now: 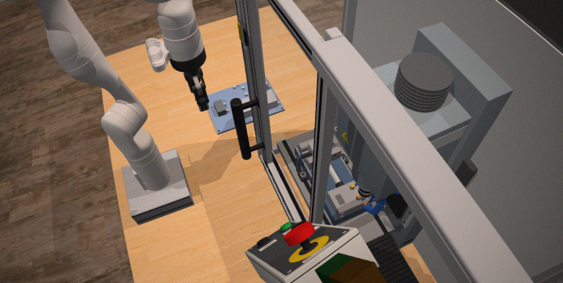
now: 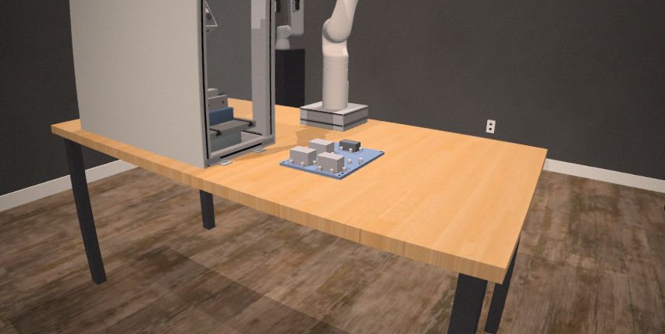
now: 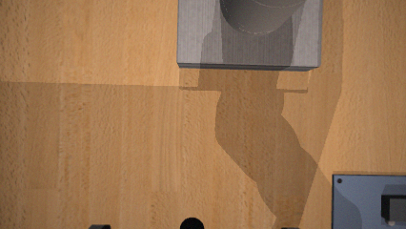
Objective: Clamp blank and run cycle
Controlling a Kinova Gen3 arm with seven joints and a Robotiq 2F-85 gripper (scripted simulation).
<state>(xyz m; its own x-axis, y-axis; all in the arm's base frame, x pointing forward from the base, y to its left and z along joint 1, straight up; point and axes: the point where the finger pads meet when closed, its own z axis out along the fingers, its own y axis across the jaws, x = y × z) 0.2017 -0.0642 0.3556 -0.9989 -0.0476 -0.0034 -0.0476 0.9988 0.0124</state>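
Observation:
My gripper [image 1: 203, 106] [image 2: 287, 5] [image 3: 194, 227] is open and empty, high above the table, near the black door handle [image 1: 240, 129] [image 3: 192, 223]. The dark setting master [image 1: 219, 107] [image 2: 349, 145] [image 3: 397, 210] stands upright on the blue plate [image 1: 224, 125] [image 2: 371, 154] [image 3: 342, 210]. Three light grey blanks [image 2: 303, 155] [image 2: 321, 146] [image 2: 330, 161] stand there too, partly hidden in the top view. The vise [image 1: 341, 198] shows through the guard; no blank is visible in it, and its low bars are unclear. VISE AIR [image 1: 264, 241] and CYCLE START [image 1: 285, 226] are on the column.
The guard's upright [image 1: 252, 64] stands between the gripper and machine; whether the door is fully shut is unclear. A red stop button [image 1: 300, 233] tops the control column. The robot's base [image 1: 157, 202] [image 2: 321, 119] [image 3: 191, 38] stands on the table. The spindle head hangs over the vise area.

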